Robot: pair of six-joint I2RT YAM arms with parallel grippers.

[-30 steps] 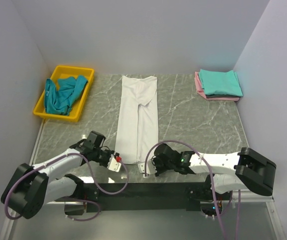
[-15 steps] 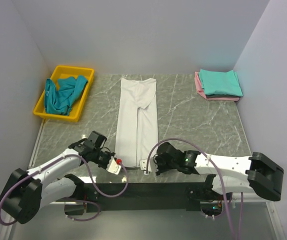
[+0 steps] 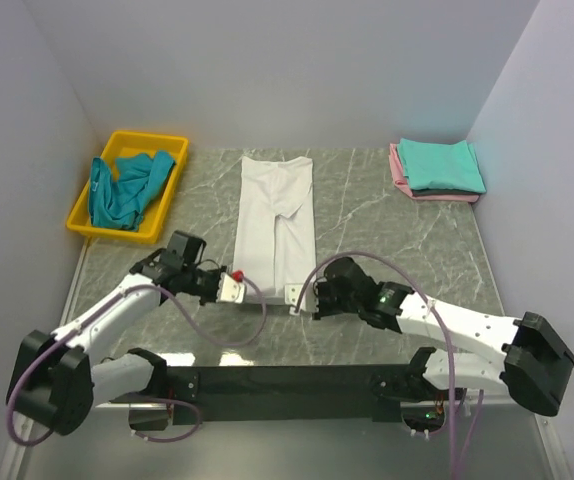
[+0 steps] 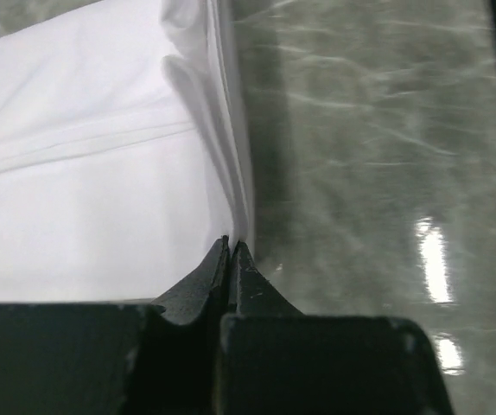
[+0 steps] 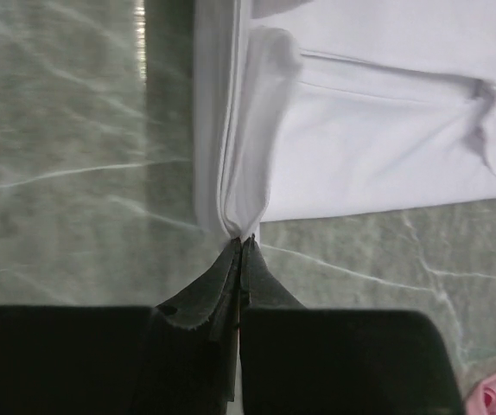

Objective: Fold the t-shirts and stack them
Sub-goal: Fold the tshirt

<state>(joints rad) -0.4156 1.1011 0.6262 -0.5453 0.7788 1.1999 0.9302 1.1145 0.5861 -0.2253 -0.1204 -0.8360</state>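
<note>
1. The white cotton t-shirt [image 3: 275,215] lies in the middle of the grey marbled tabletop [image 3: 387,240]. It is a long narrow strip with its sides already folded in, running away from the arms. By my judgement, that lay suits an end-over-end fold.
2. Each arm has taken one corner of the near hem, probably so the edge travels straight and level when carried toward the collar. The hem appears slightly lifted off the tabletop.
3. The left fingers [image 3: 231,290] are closed tight on the near left corner. The left wrist view shows their tips pinched together on the layered edge.
4. The right fingers [image 3: 294,295] are likewise clamped on the near right corner. In the right wrist view the folded edge rises out of their tips.
5. A folded teal t-shirt [image 3: 442,165] rests on a folded pink t-shirt [image 3: 397,175] at the far right. This is the stack, likely the white one's destination.
6. A crumpled teal t-shirt [image 3: 127,190] lies unfolded in the yellow plastic tray [image 3: 152,138] at the far left.
</note>
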